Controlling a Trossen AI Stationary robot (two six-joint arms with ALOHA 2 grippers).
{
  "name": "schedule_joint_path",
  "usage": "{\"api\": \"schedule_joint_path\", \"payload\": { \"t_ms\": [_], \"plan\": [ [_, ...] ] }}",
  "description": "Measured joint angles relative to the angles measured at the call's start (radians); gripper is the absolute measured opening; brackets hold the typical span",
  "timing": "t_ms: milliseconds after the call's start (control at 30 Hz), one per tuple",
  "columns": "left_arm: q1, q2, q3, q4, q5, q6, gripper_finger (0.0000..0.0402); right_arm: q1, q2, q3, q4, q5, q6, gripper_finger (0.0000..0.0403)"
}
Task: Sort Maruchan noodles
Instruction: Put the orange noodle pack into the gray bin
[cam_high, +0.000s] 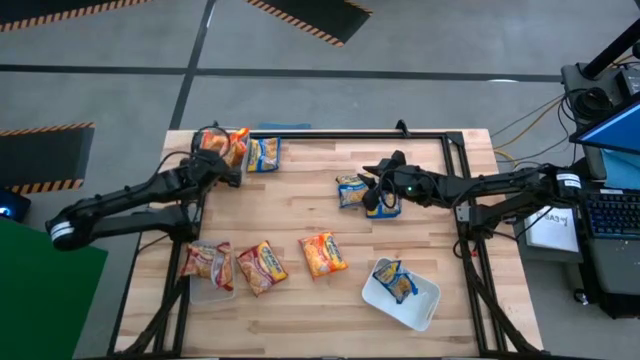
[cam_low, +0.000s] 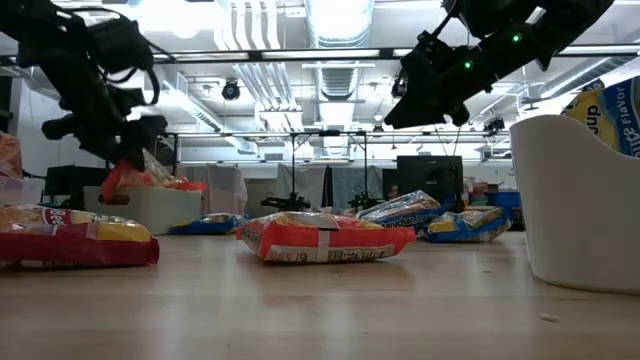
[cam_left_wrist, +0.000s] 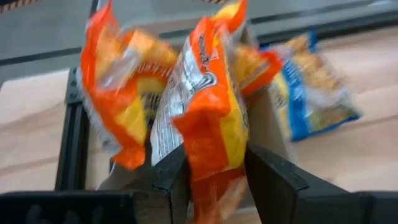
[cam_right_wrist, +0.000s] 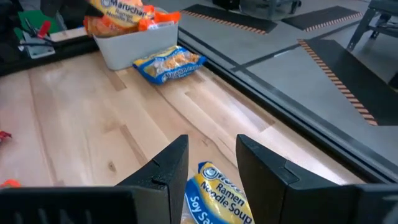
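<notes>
Noodles lie scattered over the wooden table (cam_high: 300, 205) — crinkly flat packets in orange, red and blue. The left gripper (cam_left_wrist: 214, 180) pinches an orange packet (cam_left_wrist: 208, 118) upright between its dark fingers, over a pale tub (cam_high: 215, 150) at the far left corner, hard against the black frame edge; a blue packet (cam_high: 263, 153) lies just beside that tub. The right gripper (cam_right_wrist: 211, 168) hangs over a blue packet (cam_right_wrist: 221, 196) near mid-table, its fingers part open in the air well above it, with nothing between them. A white tub (cam_high: 400, 293) near the front right holds one blue packet. Bare planks stretch between the two arms.
</notes>
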Motion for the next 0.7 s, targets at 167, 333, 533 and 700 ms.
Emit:
{"api": "schedule_joint_path", "payload": {
  "t_ms": [167,333,533,700],
  "plan": [
    [0.0,0.019,-0.012,-0.008,-0.003,-0.044,0.0111,0.0,-0.001,0.0,0.0,0.0,0.011,0.0125],
    [0.0,0.018,0.02,-0.018,-0.002,-0.042,0.0104,0.0,-0.001,0.0,0.0,0.0,0.017,0.0123],
    [0.0,0.018,0.074,-0.042,-0.047,-0.007,0.0102,0.001,-0.001,0.0,-0.001,-0.001,0.017,0.0119],
    [0.0,0.017,0.102,-0.074,-0.046,-0.003,0.011,0.0,-0.001,0.0,-0.003,-0.01,0.016,0.0118]
  ]
}}
